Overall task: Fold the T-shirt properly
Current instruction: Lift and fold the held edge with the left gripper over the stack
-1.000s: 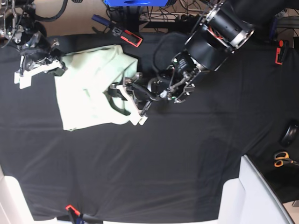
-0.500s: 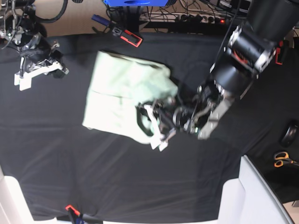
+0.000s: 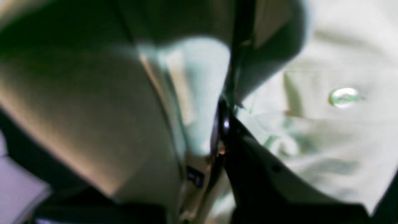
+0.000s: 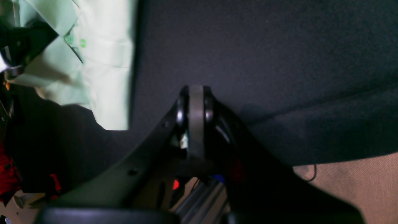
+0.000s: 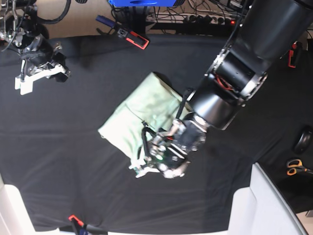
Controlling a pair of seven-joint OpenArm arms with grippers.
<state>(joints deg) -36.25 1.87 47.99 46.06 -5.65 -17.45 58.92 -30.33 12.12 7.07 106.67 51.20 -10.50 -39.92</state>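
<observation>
**Left claw grips folded T-shirt at frame centre; right claw clenched, idle**

The T-shirt lies bunched and partly folded on the black table, a little left of centre in the base view, its long axis running from lower left to upper right. Its lower right corner is lifted into the left claw, which sits at the shirt's lower edge, below centre of the frame. The left wrist view confirms the grasp: pale green cloth is pinched between the closed fingers, with a small dark label visible near the pinch. That view is blurred, so finer detail of the fold cannot be told.

The right claw is in the upper left of the base view, well apart from the shirt, clenched and holding nothing. In the right wrist view its fingers meet over bare black cloth, and the shirt shows only at the upper left edge.

Scissors lie at the right edge of the base view.
</observation>
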